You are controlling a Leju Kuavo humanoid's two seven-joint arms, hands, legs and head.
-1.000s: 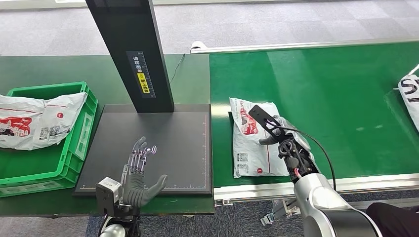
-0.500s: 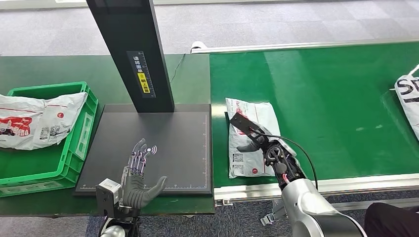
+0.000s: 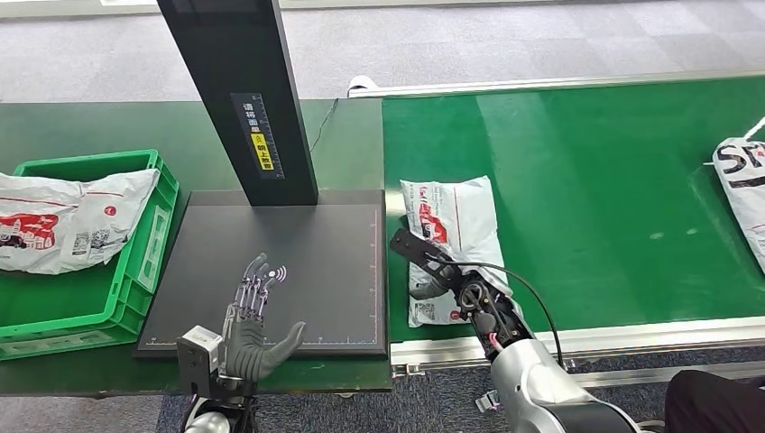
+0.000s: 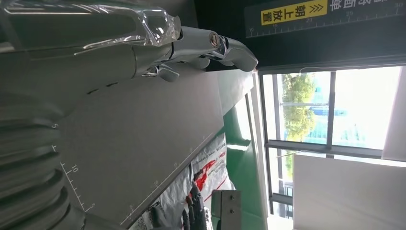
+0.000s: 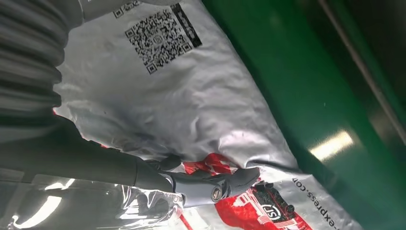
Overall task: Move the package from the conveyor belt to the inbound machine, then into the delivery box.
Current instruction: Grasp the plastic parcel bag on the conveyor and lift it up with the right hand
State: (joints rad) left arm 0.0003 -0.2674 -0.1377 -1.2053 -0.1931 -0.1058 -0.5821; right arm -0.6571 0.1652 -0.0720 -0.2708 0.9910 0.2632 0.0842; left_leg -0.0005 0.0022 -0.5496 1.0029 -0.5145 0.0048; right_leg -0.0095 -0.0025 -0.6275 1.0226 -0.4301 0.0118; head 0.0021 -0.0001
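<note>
The white crinkled plastic mailer package with red printing and QR labels (image 3: 451, 234) lies on the green conveyor belt (image 3: 595, 180), at the belt's end nearest the inbound machine, and the right hand (image 3: 433, 275) is on top of it. In the right wrist view the grey thumb and darker fingers (image 5: 225, 184) press into the wrinkled film beside the red print, though whether the hand has a firm pinch on the package or merely rests on the surface cannot be told.

The black flat scanning platform of the inbound machine (image 3: 316, 262), with its dark upright column (image 3: 244, 90), sits just beside the right hand, on its inner side. The left hand (image 3: 253, 329) hovers over the near part of that platform, fingers apart and holding nothing.

Judging by how things lie, the first step is under way but not done: the package is not on the platform yet. Still to come are the lift across onto the platform and then the move into the green plastic crate serving as the delivery box (image 3: 135, 271), which stands beyond the left hand on its outer side on the dark green worktop (image 3: 361, 135) and already contains a similar white mailer bag (image 3: 68, 216). Another white parcel (image 3: 744, 180) waits far out on the belt, well apart from the right hand.
</note>
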